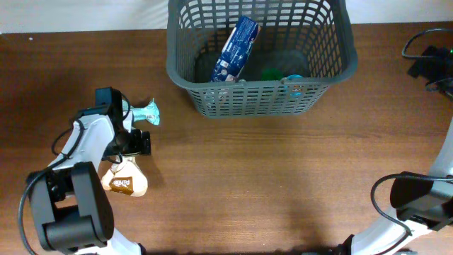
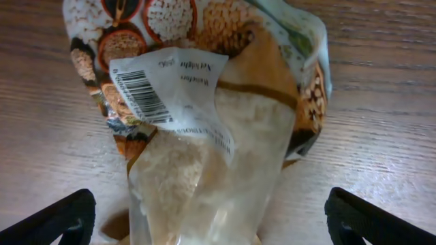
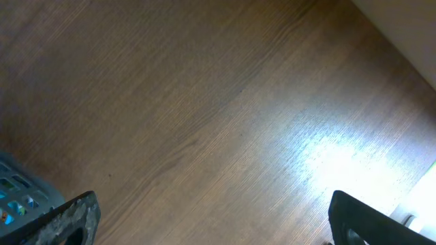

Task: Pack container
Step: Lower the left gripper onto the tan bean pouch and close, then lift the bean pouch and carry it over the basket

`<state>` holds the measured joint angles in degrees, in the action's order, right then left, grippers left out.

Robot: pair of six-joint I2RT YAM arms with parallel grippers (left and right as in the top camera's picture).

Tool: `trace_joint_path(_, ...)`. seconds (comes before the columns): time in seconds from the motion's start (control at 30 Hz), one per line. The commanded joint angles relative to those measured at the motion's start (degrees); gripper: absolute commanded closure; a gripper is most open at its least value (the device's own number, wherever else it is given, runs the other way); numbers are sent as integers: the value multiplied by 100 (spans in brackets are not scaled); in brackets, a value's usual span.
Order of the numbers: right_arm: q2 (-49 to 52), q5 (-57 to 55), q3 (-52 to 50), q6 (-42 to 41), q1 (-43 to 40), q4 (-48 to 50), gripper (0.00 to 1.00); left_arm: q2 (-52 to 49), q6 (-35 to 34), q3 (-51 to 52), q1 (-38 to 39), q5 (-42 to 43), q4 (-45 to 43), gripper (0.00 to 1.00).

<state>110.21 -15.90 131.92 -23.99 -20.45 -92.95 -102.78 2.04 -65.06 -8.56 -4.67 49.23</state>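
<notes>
The container is a large dark grey slotted basket at the back middle of the table. Inside it a blue packet leans upright, with a green item and a blue-topped tub beside it. My left gripper is open at the left of the table, its fingers wide on either side of a brown printed bag of pale grain with a barcode label, which lies on the table. My right gripper is open and empty above bare wood at the far right.
A small teal packet lies on the table just behind the left arm. The right gripper and its cable hang above the back right edge. A corner of the basket shows at the lower left of the right wrist view.
</notes>
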Motion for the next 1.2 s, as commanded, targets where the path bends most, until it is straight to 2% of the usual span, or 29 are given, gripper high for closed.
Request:
trace_joint_path(0.0, -11, -127, -39, -48, -26, 17, 1, -179, 109, 66, -42, 63, -92, 1)
trace_joint_path(0.4, -11, -129, -39, -48, -26, 17, 1, -179, 352, 763, -201, 577, -868, 1)
trace_joint_path(0.7, -11, -129, -39, -48, -26, 20, 1, -179, 411, 850, -199, 584, -1005, 2)
trace_joint_path(0.8, -11, -127, -39, -48, -26, 17, 1, -179, 407, 850, -199, 584, -1045, 54)
trace_joint_path(0.9, -11, -129, -39, -48, -26, 17, 1, -179, 269, 850, -199, 584, -1095, 98)
trace_joint_path(1.17, -11, -127, -39, -48, -26, 17, 1, -90, -844, 393, -201, 601, -767, 98)
